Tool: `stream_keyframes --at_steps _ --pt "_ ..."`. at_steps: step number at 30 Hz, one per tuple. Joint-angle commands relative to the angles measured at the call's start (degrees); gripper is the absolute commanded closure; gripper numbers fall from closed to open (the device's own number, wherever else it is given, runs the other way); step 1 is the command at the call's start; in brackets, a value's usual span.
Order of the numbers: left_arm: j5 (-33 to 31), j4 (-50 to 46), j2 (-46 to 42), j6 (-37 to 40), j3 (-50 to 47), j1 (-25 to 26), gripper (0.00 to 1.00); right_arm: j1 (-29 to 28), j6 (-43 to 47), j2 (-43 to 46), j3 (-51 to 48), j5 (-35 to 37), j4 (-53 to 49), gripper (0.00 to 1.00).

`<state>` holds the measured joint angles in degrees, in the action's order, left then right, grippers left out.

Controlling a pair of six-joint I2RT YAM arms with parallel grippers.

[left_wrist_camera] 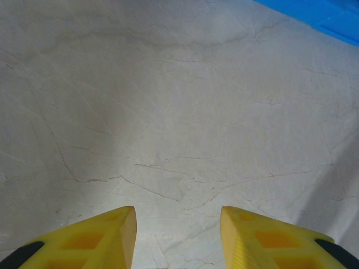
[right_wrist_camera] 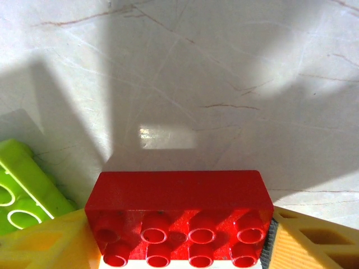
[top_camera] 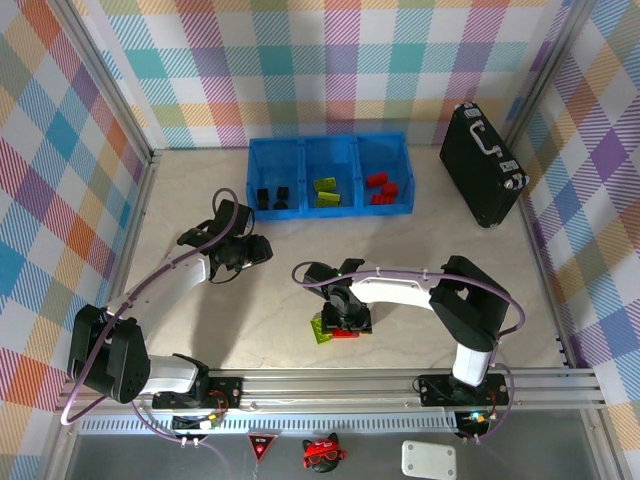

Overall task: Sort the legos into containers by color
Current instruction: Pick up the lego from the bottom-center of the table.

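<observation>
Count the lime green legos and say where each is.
3. One green lego and another lie in the middle blue bin; the third sits on the table beside the red lego in the right gripper. More may be hidden.

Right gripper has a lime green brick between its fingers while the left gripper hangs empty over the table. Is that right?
No: the right wrist view shows a red brick, not a lime green one, between the fingers of the right gripper. The left gripper is empty over the table.
</observation>
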<state>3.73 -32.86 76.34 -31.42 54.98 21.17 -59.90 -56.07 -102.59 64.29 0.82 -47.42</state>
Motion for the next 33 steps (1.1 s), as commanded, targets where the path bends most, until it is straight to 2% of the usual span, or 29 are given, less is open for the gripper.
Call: stream_keyframes --at_steps 1,8,17,25,33 --pt "1.1 -1.3 -0.6 0.4 0.4 -0.8 0.56 0.7 0.8 1.3 -0.6 0.8 -1.1 0.33" --pt "2.4 -0.6 -1.6 -1.2 -0.7 -0.6 0.56 2.6 2.2 4.5 -1.2 2.2 -2.4 0.33" --pt "2.1 -1.0 -3.4 -3.4 -2.7 0.9 0.57 7.9 6.5 9.4 -2.8 2.6 -2.4 0.33" --pt "-0.1 -2.1 -4.3 -5.7 -3.4 4.8 0.57 14.9 12.7 10.9 -1.1 2.9 -2.0 0.33" --pt "-2.5 -1.7 -3.0 -9.2 -4.6 10.4 0.57 22.6 20.6 8.9 5.5 2.9 -2.2 0.33"
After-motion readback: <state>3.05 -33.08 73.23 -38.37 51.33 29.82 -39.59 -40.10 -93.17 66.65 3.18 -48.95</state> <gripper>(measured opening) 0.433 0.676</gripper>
